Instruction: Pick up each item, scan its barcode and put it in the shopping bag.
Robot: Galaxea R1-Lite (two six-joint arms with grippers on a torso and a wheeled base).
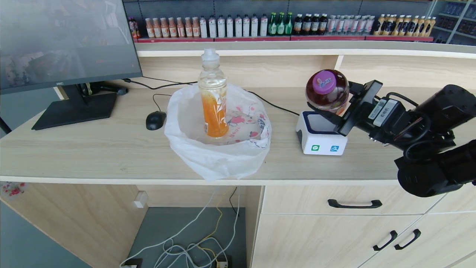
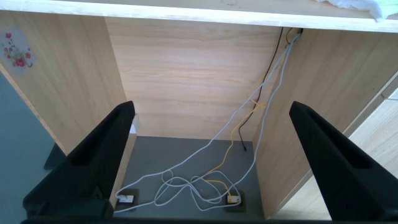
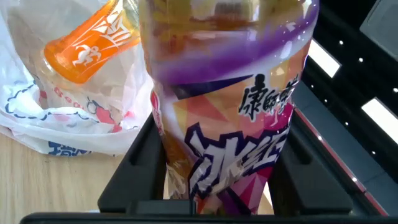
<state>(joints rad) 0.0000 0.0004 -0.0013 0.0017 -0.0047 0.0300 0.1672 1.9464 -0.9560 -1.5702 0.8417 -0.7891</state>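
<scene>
Pale wooden worktop point(image 1: 93, 156) across the head view, carrying everything named below. Dark monitor point(image 1: 63, 37) at its far left corner. White shopping bag point(image 1: 219, 160) near the middle, mouth rolled open, one side slumped over the front edge.

Right arm point(image 1: 427, 130) in from the right, jaws clamped on the sides of the purple-capped bottle point(image 1: 327, 91). Cap turned toward the head camera, body tilted over the scanner. Left jaws spread wide, holding nothing, higher than the worktop and facing the open bay with its loose cables point(image 2: 205, 180).

Orange drink bottle point(image 1: 214, 100) upright inside the bag, already stowed by the look of it. Purple-capped bottle just above the slanted window of the white scanner point(image 1: 321, 141); cannot tell whether touching. Scanner to the right of the bag, near but apart from it. Black mouse point(image 1: 155, 120) left of the bag.

Step in hand, judging by the pose: scanning the second item. Cannot tell whether the barcode faces the window; printed label all round the body in the right wrist view, no barcode visible there.

Next move likely calls for:
- turning the bottle to bring the code to the window;
- lifting clear of the scanner and carrying leftward over the bag's mouth;
- lowering beside the orange bottle, and only then loosening the jaws.

Risk of tipping the tall upright bottle, or of catching the soft bag rim.
</scene>
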